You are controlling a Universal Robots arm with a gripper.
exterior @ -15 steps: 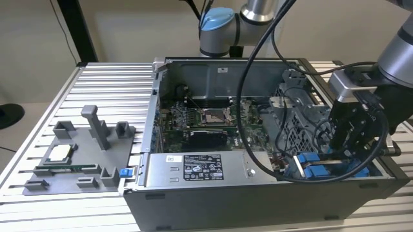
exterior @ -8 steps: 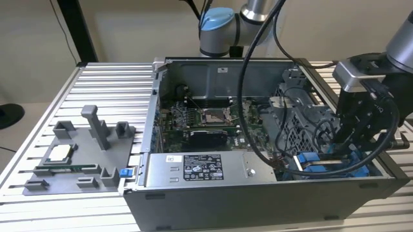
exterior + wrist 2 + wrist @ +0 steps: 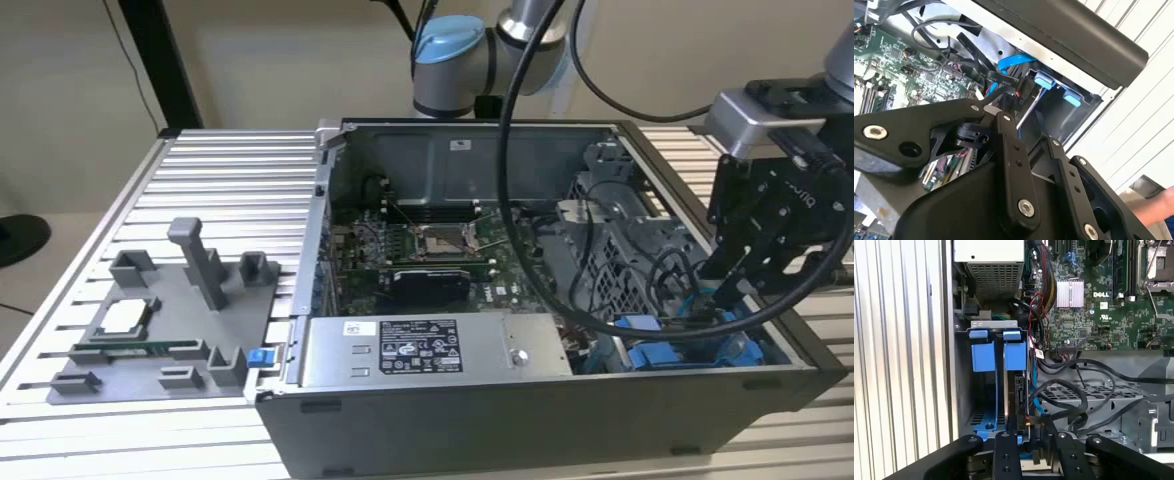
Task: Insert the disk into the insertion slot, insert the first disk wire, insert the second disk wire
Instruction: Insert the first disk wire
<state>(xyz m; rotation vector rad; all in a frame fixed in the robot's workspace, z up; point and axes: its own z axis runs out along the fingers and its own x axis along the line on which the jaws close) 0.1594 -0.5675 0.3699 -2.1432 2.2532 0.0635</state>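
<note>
Frankly, whether the gripper [image 3: 1031, 434] by the disk [image 3: 1020, 395] grips anything I cannot tell; its links hide that.

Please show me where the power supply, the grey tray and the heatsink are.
Power supply [image 3: 400, 346], exterior view, its label.
Grey tray [image 3: 168, 322], exterior view, bare floor.
Heatsink [image 3: 1070, 294], first wrist view, its fins.

Lower end of the pincer [image 3: 731, 288] is lost among black cables [image 3: 505, 150] at 4 o'clock of the case [image 3: 534, 420]; the disk [image 3: 1021, 400] shows only one edge.
</note>
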